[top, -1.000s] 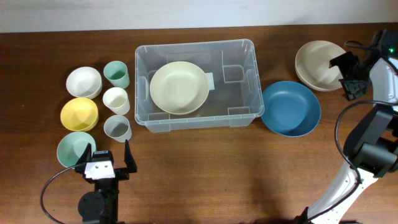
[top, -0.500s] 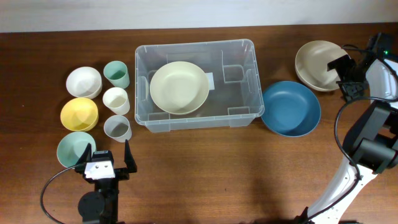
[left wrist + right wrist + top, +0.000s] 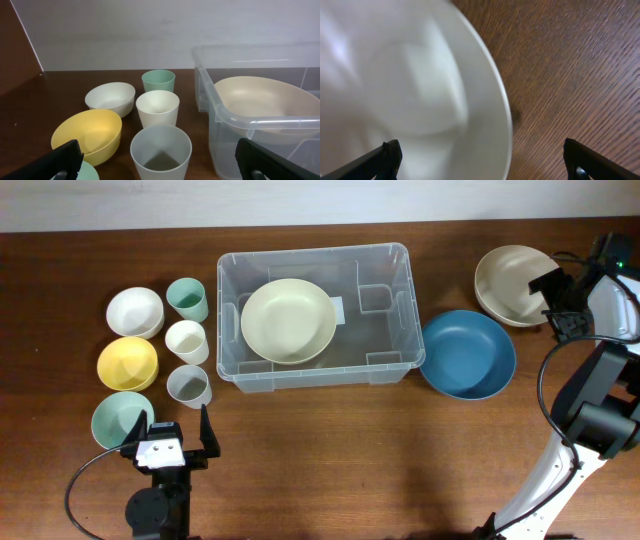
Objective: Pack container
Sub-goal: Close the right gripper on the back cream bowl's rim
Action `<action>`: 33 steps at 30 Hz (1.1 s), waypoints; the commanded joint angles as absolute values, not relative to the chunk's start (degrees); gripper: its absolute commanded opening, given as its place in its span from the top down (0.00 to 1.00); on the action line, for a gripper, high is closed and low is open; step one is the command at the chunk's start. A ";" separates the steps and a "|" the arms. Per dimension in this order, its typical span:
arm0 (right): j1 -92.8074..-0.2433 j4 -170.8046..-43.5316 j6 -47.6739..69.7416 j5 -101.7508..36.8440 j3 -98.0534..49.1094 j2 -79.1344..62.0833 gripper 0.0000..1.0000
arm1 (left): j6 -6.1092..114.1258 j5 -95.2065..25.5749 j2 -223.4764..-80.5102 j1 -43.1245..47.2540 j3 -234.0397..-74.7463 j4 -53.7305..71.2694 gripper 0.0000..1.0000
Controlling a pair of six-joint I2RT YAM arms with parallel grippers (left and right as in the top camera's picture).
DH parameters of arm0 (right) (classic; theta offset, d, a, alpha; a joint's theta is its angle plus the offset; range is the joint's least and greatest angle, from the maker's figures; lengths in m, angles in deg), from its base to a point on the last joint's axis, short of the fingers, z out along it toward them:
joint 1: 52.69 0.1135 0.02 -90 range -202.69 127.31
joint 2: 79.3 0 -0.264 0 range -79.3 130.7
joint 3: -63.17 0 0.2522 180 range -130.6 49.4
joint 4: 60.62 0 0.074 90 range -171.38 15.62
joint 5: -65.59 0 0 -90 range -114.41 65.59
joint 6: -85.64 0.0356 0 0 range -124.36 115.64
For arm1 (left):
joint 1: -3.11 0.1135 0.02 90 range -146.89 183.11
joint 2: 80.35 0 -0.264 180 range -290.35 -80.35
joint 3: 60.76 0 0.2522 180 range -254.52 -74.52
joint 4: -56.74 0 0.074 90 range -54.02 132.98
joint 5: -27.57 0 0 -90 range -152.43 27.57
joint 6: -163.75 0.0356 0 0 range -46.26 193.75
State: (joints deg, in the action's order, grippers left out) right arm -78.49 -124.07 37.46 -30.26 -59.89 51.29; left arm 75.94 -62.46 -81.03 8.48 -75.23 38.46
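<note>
Bowl (image 3: 395, 75) blurred, cut off (right wrist view) — container (image 3: 222, 142) cropped.

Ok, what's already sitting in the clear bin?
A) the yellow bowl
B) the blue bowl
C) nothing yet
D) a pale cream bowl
D: the overhead view shows a pale cream bowl lying inside the clear bin, while the blue bowl sits on the table to the right of it and the yellow bowl to the left.
</note>
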 commanded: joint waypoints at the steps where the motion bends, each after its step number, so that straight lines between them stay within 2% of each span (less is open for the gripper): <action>1: -78.58 -123.38 37.46 -27.74 -57.90 52.38 0.01 | 76.84 -62.25 -80.64 8.52 -75.03 38.20 0.00; 28: -78.49 -120.60 36.15 -27.61 -56.02 54.26 0.00 | 76.84 -62.25 -80.64 8.52 -75.03 38.20 0.00; 31: -78.47 -120.40 36.15 -27.61 -56.02 54.26 0.01 | 76.84 -62.25 -80.64 8.52 -75.03 38.20 0.00; 33: -78.47 -120.34 36.15 -27.63 -56.02 54.26 0.05 | 76.84 -62.25 -80.64 8.52 -75.03 38.20 0.00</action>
State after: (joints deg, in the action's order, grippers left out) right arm -78.49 -120.56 36.06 -28.29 -56.48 53.54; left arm 75.96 -62.46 -81.01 8.48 -75.23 38.46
